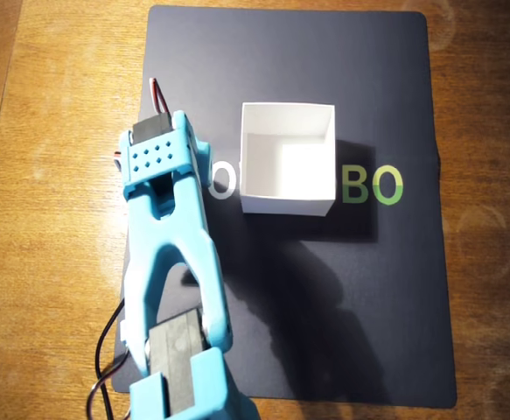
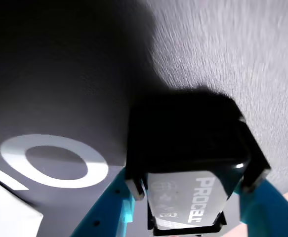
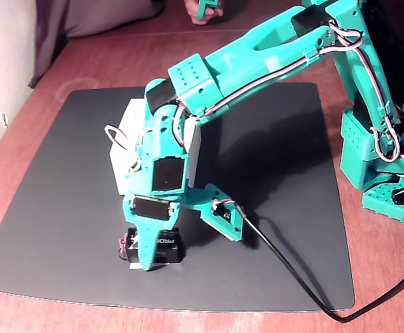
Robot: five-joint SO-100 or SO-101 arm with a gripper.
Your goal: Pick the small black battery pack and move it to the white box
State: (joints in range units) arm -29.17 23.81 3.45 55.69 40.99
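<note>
The black battery pack (image 2: 193,163) is filling the wrist view, lying on the dark mat (image 2: 242,54) with its "PROCELL" lettering catching the light. The teal fingers (image 2: 262,207) are sitting on either side of it, pressing against its two edges, so they are clenching onto the pack while it is resting on the mat.

In the fixed view the battery pack (image 3: 165,248) is lying near the front edge of the mat (image 3: 56,208), and the gripper (image 3: 150,262) is pointing straight down onto it, partly covering it. The white box (image 3: 127,132) is standing just behind the gripper, open at the top, largely hidden by the arm (image 3: 257,52). The arm is reaching across from its base (image 3: 385,159) at the right of the wooden desk (image 3: 396,277), with a black cable (image 3: 285,267) trailing over the mat.

From overhead, the arm (image 1: 167,227) is hiding the pack entirely. The white box (image 1: 288,157) is sitting just to the right of the wrist, covering part of the lettering printed on the mat (image 1: 324,306), and the desk (image 1: 53,131) is showing all around.
</note>
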